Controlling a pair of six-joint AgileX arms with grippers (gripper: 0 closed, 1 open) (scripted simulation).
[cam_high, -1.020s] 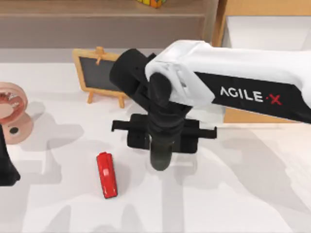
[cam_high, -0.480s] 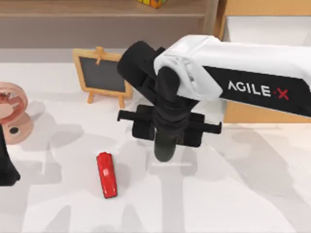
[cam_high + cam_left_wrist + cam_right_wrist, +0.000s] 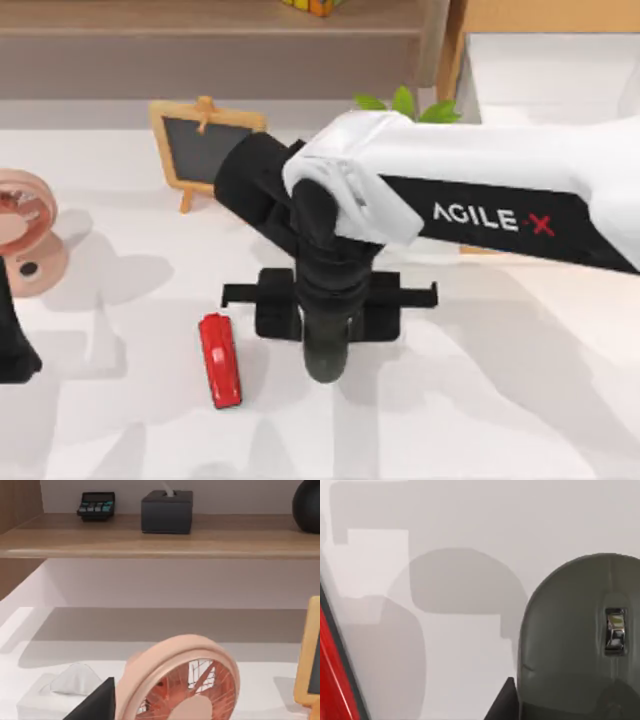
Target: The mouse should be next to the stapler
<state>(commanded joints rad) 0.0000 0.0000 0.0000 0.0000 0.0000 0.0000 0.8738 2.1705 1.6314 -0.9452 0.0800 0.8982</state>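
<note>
Top view: your right arm reaches in from the right; its right gripper point(image 3: 327, 340) hangs over the table point(image 3: 480, 400) near centre, carrying the mouse point(image 3: 326, 352), whose dark rounded end sticks out below the wrist. The stapler point(image 3: 220, 360) lies flat just to the left of the mouse, a narrow gap between. Your left arm sits at the left edge (parked). A small chalkboard point(image 3: 205, 150) and a pink fan point(image 3: 25, 235) stand farther back.

Left wrist view: the fan point(image 3: 182, 685), a tissue box point(image 3: 60, 692), a shelf point(image 3: 160, 537) behind.

Right wrist view: the mouse point(image 3: 575, 635) is pinched by the fingers, above the table; the stapler's red edge point(image 3: 335, 675) is at one side.
</note>
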